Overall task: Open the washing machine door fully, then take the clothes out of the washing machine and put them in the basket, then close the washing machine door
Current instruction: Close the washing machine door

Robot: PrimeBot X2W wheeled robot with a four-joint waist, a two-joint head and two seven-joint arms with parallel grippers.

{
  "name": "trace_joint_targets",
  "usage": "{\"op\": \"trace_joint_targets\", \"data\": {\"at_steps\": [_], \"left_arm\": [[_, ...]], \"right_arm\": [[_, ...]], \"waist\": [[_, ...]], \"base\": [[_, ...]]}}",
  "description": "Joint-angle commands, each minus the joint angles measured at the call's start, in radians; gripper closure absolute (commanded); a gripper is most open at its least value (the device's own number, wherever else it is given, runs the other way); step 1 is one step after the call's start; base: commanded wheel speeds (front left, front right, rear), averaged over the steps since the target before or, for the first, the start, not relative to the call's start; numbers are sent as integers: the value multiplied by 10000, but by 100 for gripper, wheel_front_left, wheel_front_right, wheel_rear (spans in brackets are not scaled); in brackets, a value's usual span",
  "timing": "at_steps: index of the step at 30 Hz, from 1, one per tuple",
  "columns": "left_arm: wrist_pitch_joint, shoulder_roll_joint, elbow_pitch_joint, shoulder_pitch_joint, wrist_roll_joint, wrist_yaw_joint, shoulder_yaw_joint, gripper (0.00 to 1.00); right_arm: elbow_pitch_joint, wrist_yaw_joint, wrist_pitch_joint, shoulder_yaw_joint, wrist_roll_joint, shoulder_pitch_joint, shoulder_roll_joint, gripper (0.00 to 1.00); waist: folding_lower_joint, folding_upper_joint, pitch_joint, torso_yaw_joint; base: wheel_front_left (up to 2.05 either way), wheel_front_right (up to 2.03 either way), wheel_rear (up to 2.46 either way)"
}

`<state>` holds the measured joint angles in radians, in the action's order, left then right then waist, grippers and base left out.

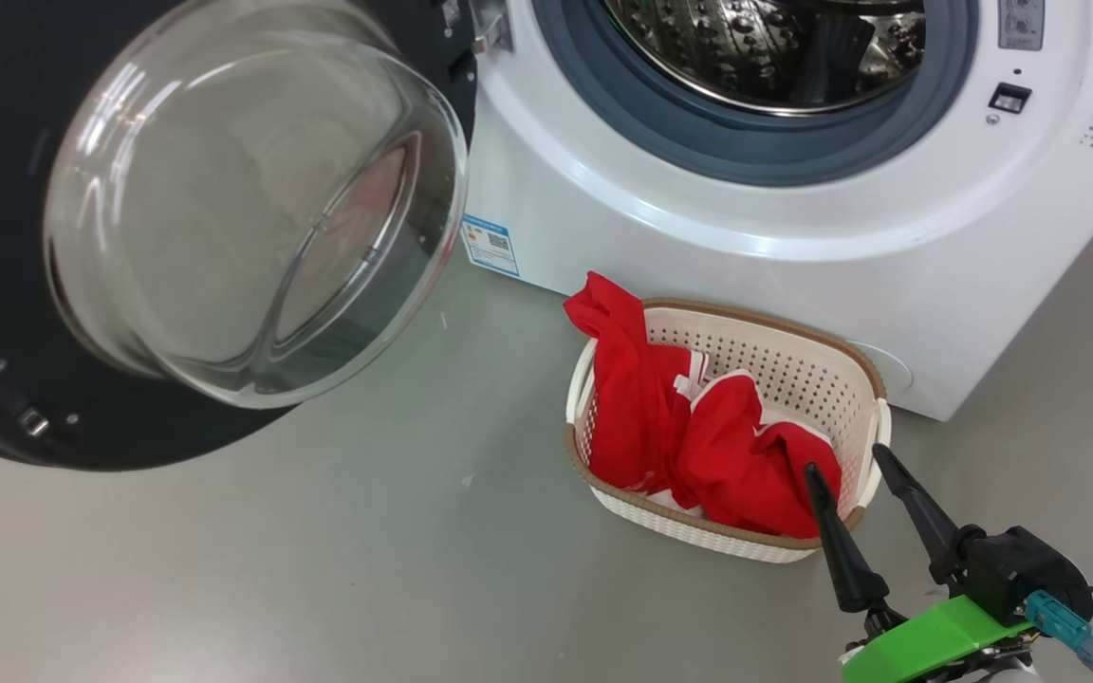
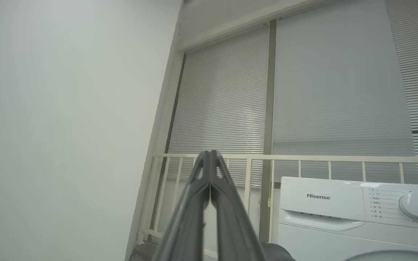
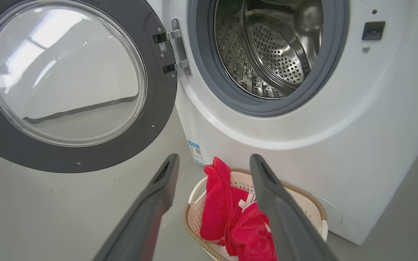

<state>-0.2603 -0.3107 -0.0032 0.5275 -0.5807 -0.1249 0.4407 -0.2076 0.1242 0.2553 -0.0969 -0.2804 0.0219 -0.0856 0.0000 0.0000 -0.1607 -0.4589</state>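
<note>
The washing machine (image 1: 793, 228) (image 3: 339, 127) stands with its door (image 1: 176, 218) (image 3: 67, 79) swung wide open to the left, and its steel drum (image 3: 270, 47) looks bare inside. The red clothes (image 1: 689, 427) (image 3: 230, 217) lie heaped in the cream basket (image 1: 822, 370) (image 3: 303, 203) on the floor in front of the machine, one end draped over the back rim. My right gripper (image 1: 845, 465) (image 3: 214, 163) is open, hovering just in front of the basket with nothing between its fingers. My left gripper (image 2: 209, 154) is shut on nothing, pointing up toward a wall and window blinds.
Grey floor (image 1: 366, 569) stretches left of and in front of the basket. The open door overhangs the floor at the left. The white washing machine (image 2: 357, 217), a railing (image 2: 303, 158) and closed blinds (image 2: 321, 90) show in the left wrist view.
</note>
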Motion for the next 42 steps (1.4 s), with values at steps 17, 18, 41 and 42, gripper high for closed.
{"op": "trace_joint_targets", "data": {"at_steps": [17,18,41,42], "left_arm": [[1359,-3339,7081,3215,-3456,-57,-816,100],[1740,-3406,7399,3381,-3755,-57,-881,100],[8766,-3767,9213,3331,-6745,-57,-2027,100],[8967,-3779,9052,3230,-6799,-57,-2107,100]], "right_arm": [[228,65,65,-246,208,377,133,0],[225,65,65,-250,206,377,138,0],[245,65,65,-278,236,339,187,0],[247,65,65,-268,236,332,189,0]], "waist": [[0,0,-296,465],[0,0,-298,477],[0,0,-463,663],[0,0,-461,660]], "base": [[0,0,0],[0,0,0],[0,0,0],[0,0,0]]}}
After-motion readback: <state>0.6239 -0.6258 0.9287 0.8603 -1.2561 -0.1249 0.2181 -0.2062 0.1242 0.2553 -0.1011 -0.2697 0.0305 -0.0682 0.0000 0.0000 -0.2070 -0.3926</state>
